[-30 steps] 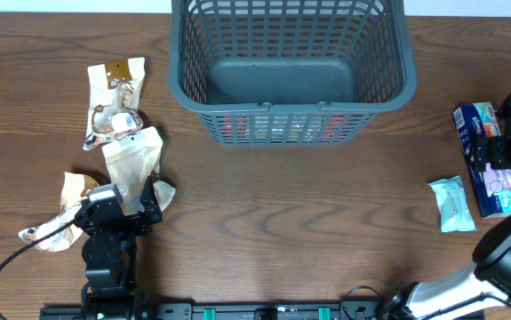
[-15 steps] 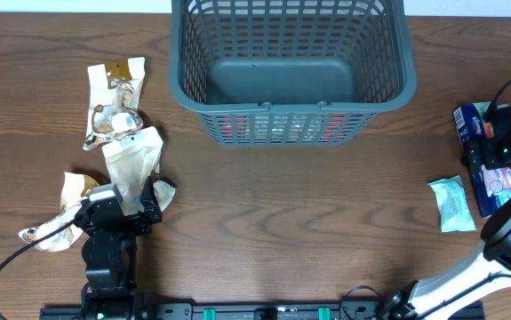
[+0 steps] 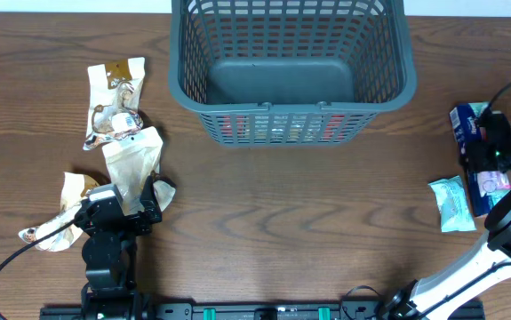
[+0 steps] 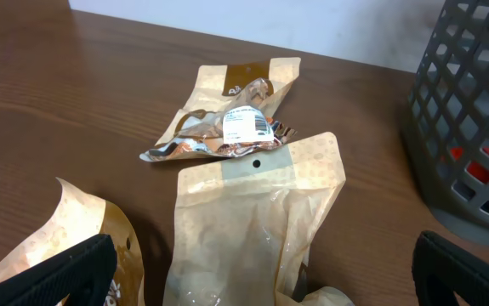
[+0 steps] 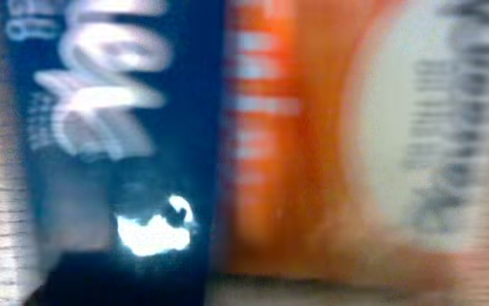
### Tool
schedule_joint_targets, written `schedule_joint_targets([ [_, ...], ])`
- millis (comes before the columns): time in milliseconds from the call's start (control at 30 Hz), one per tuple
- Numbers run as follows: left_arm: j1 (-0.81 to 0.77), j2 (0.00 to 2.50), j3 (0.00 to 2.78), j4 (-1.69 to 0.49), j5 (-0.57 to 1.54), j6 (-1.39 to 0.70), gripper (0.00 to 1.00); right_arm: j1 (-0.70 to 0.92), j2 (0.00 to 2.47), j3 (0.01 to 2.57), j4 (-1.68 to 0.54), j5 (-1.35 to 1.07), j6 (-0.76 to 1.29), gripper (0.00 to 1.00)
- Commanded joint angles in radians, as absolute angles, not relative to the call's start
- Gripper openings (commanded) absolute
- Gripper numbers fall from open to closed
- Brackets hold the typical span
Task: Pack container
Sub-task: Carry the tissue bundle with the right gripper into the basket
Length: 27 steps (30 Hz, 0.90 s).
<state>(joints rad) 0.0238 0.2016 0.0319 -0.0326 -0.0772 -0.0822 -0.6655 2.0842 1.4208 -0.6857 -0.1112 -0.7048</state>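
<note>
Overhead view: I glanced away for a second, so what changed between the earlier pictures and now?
The right claw slid left over the long blue printed plastic pack; whether it grips is unclear. The left claw, the tan paper pouches, the small pale teal packet and the large dark grey plastic basket stayed put.

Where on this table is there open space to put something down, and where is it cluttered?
Widest bare wood: in front of the basket, between the snack pouches at left and the teal packet at right. The basket floor is bare too. Crowded: the left side around the pouches, the right edge by the blue pack.
</note>
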Motion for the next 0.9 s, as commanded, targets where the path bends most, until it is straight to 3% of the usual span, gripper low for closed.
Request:
schedule_joint_targets([
  [0,0.020,0.202,0.013,-0.035,-0.071,-0.092,0.99,-0.670,2.113,1.421,-0.688,-0.137,-0.640,0.24],
  [267,0.020,0.202,0.013,-0.035,-0.071,-0.092,0.99,-0.652,2.048,1.457,-0.692,-0.297,-0.511,0.15],
  [433,0.020,0.202,0.013,-0.035,-0.071,-0.092,0.99,-0.609,1.920,1.639,-0.705,-0.479,-0.324,0.01],
  [500,0.020,0.202,0.013,-0.035,-0.071,-0.092,0.99,-0.574,1.865,1.734,-0.723,-0.479,-0.292,0.01],
  [733,0.020,0.202,0.013,-0.035,-0.070,-0.092,0.99,-0.353,1.731,2.070,-0.735,-0.396,-0.339,0.01],
  [867,0.020,0.202,0.013,-0.035,-0.070,-0.092,0.99,-0.179,1.715,2.172,-0.799,-0.424,-0.530,0.01],
])
